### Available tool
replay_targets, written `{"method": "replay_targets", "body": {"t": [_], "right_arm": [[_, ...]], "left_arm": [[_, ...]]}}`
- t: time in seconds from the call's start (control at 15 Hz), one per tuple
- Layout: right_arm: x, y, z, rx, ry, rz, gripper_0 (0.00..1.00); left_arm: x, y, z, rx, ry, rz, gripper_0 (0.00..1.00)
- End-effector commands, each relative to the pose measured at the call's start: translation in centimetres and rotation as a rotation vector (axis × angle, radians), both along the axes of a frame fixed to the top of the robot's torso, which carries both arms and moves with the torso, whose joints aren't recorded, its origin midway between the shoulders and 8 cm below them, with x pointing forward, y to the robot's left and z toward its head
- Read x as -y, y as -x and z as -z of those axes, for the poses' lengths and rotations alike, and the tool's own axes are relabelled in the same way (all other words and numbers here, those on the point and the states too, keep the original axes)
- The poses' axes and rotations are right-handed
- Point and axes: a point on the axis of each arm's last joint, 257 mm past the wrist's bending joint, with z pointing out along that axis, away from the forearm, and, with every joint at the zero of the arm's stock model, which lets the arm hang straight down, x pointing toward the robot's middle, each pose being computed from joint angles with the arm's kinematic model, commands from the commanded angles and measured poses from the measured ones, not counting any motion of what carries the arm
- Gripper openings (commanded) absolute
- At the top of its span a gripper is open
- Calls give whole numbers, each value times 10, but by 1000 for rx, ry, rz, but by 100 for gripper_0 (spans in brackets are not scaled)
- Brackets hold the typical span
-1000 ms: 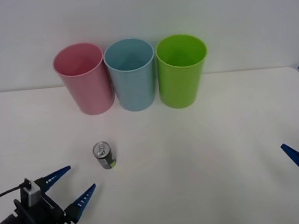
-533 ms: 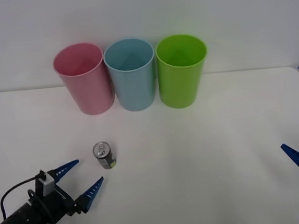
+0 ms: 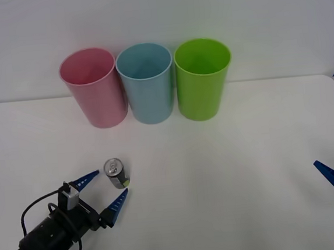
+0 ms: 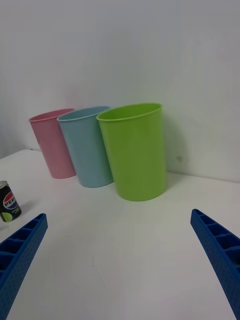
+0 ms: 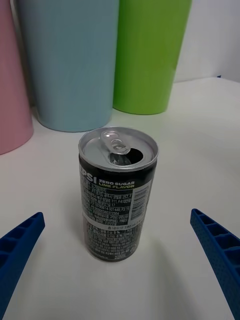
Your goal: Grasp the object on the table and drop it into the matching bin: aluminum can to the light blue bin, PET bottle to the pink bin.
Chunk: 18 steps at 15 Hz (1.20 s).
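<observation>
Left pincer [image 3: 107, 189], spread wide, flanks the upright aluminum can [image 3: 116, 173].

In the left wrist view the tall pink plastic bin [image 5: 12, 90] and tall light blue plastic bin [image 5: 70, 65] lose their rims past the edge, while the small dark aluminium can's [image 5: 118, 195] fine print is unreadable.

Black can [image 5: 118, 192], pink bin [image 3: 93, 86], light blue bin [image 3: 147, 81]

Left end effector [image 3: 105, 188] advanced, open fingers now flanking can [image 3: 116, 173].
</observation>
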Motion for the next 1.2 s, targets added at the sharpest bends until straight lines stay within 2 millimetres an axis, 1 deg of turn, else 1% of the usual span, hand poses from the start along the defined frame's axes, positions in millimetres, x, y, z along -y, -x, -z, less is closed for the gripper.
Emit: {"method": "replay_targets", "body": {"t": [0.07,0.33,0.6,0.87,1.2], "right_arm": [[0,0,0,0,0,0,100],[0,0,0,0,0,0,100],[0,0,0,0,0,0,100],[0,0,0,0,0,0,100],[0,0,0,0,0,0,100]], "left_arm": [[7,-9,0,10,-16,-7,100],[17,-26,4,17,-26,6,100],[26,-38,6,21,-31,23,100],[30,-45,10,19,-39,24,100],[30,-46,10,19,-39,19,100]]}}
